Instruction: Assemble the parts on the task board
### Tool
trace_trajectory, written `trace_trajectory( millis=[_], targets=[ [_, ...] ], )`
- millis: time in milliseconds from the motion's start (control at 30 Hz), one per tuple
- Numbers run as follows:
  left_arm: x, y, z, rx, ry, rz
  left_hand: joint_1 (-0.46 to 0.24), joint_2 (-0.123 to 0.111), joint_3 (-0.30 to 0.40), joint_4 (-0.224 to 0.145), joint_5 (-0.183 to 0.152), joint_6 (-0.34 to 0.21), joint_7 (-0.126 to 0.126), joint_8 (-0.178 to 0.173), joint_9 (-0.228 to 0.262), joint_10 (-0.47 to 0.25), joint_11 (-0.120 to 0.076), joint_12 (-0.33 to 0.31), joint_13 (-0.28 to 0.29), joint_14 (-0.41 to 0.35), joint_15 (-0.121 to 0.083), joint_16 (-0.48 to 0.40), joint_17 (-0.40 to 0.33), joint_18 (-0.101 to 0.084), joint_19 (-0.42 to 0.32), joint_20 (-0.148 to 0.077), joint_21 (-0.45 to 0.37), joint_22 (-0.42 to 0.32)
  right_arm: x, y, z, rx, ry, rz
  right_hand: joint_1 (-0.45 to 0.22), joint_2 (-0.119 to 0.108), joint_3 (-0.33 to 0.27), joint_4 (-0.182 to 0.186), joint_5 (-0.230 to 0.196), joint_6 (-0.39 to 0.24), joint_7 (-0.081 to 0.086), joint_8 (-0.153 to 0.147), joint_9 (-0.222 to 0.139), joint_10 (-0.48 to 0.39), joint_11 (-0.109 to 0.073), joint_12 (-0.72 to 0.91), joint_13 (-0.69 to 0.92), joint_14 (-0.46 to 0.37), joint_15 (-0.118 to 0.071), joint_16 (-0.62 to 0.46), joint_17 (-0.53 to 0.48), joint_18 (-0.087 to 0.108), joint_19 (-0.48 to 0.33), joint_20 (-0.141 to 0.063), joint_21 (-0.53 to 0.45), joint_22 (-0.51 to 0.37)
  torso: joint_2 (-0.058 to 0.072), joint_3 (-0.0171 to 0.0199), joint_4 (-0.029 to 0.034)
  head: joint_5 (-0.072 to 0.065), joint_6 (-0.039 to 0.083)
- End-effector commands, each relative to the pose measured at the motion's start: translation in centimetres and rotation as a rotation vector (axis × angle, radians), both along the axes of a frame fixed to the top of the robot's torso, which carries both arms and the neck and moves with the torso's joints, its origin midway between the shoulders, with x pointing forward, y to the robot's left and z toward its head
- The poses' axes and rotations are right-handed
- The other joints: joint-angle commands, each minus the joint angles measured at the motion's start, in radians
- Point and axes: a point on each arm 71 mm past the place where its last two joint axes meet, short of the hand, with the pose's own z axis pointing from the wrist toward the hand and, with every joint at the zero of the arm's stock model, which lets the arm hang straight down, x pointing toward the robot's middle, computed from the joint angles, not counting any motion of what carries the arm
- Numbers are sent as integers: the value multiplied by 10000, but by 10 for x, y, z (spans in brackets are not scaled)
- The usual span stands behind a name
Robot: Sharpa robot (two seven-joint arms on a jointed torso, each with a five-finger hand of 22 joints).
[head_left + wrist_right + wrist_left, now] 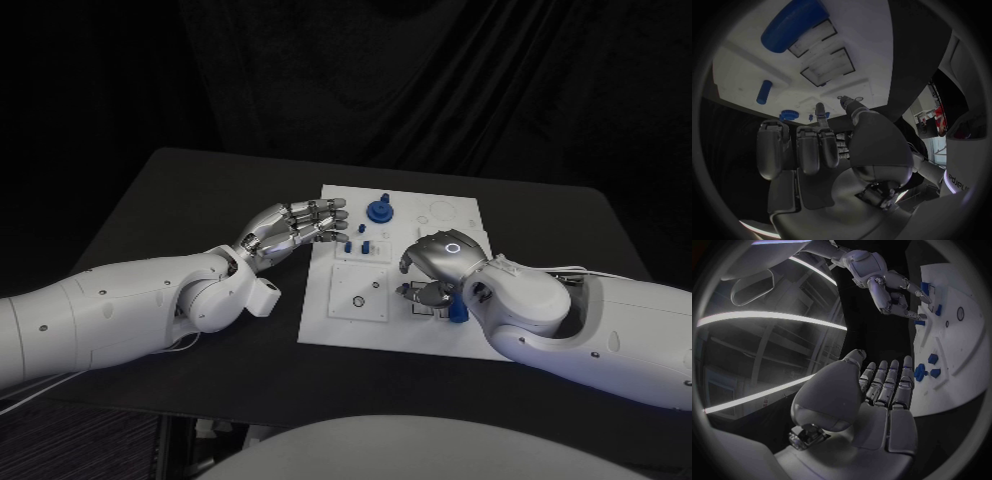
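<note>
White task board (378, 325) lies under both hands. Left hand (293, 229) holds nothing, fingers straight and slightly apart beside blue parts (379, 211). Right hand (437, 268) curls above a blue peg (457, 312); whether it grips anything is unclear.

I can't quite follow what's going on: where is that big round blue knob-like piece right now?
In the head view, the big round blue piece stands at the far edge of the white task board, just beyond the left robot hand and its fingertips.
</note>
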Motion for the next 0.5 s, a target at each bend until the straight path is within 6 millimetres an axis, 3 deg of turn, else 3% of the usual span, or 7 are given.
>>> trace_trajectory(
  millis=[33,333,500],
  targets=[
    [-1,-1,3,-372,-373,25,-5,-76,88,17,3,60,-16,15,9,-42,17,79,-3,-103,1,12,-19,50,-66,-13,-31,-25,2,-1,-6,-564,536,-304,172,-29,-94,36,51,-138,19,-56,-53,1033,61,26,2635,1039,49,29,2634,-86,484,61,18,2231,4,-4,8,-14,-1],
    [0,-1,3,-370,-361,13,-11,-92,137,38,-4,32,-18,5,5,-78,23,116,-9,-194,6,-2,-38,41,-105,-14,-56,-51,4,3,-12,-878,792,-219,720,-34,-242,17,57,-356,68,-37,-239,1033,96,26,2635,1039,77,29,2634,-54,413,83,-111,2187,-3,-18,40,-30,-1],
    [0,-1,2,-367,-344,-3,-15,-92,147,46,-2,27,-18,3,5,-86,23,124,-10,-212,7,-6,-42,39,-113,-13,-61,-57,5,5,-14,-1025,882,-157,922,-18,-241,-58,55,-428,85,-43,-305,1033,99,26,2635,1039,82,29,2634,-33,365,91,-200,2158,4,-10,23,-25,-1]
  ],
)
